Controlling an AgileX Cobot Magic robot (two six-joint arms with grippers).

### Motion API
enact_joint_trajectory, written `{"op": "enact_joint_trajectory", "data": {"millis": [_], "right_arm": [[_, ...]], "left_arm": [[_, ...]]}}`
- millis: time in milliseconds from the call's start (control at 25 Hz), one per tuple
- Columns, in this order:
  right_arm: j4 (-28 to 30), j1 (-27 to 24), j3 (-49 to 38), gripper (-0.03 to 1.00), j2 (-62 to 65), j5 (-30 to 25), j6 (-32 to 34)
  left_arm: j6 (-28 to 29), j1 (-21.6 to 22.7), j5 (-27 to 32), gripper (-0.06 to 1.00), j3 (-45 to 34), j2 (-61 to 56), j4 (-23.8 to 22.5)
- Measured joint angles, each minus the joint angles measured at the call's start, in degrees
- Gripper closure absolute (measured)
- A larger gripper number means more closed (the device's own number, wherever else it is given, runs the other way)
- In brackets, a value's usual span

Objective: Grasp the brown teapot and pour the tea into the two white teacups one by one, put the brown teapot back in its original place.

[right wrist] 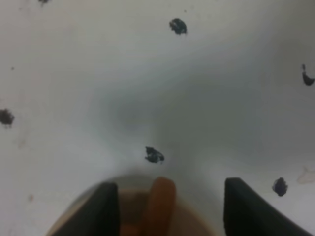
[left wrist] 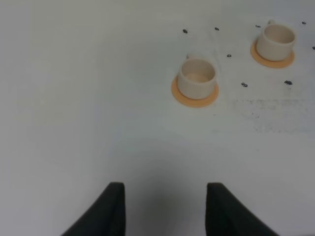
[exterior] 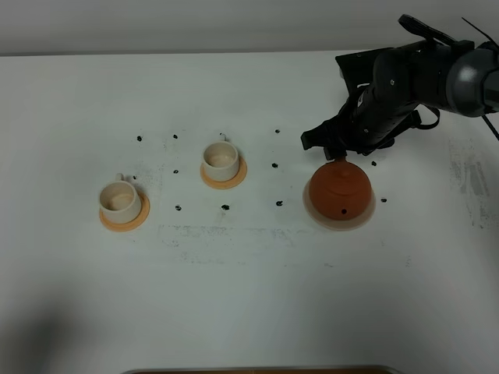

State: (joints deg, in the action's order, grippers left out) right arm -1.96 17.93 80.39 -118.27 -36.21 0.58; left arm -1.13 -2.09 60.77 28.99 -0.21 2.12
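The brown teapot (exterior: 341, 189) stands on its pale saucer (exterior: 366, 220) at the right of the table. My right gripper (exterior: 337, 151) hangs over the pot's far side, open. In the right wrist view the fingers (right wrist: 104, 209) straddle the teapot's thin brown handle (right wrist: 160, 201) without touching it. The two white teacups (exterior: 120, 198) (exterior: 221, 158) sit on orange coasters at left and centre, and show again in the left wrist view (left wrist: 197, 76) (left wrist: 278, 40). My left gripper (left wrist: 165, 206) is open over bare table, well short of the nearer cup. It does not show in the high view.
Small black marks (exterior: 279, 204) dot the white table around the cups and the teapot. The right arm (exterior: 421, 78) reaches in from the far right corner. A brown edge (exterior: 257, 369) runs along the table's near side.
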Motion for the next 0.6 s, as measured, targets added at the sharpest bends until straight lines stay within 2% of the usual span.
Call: {"op": "enact_joint_trajectory", "data": {"millis": [600], "right_arm": [[1.96,-1.92,0.35,0.48,-0.07,-1.32,-0.13]], "left_arm": [[0.06,0.00,0.00,0.54,0.00,0.00,0.00]]}}
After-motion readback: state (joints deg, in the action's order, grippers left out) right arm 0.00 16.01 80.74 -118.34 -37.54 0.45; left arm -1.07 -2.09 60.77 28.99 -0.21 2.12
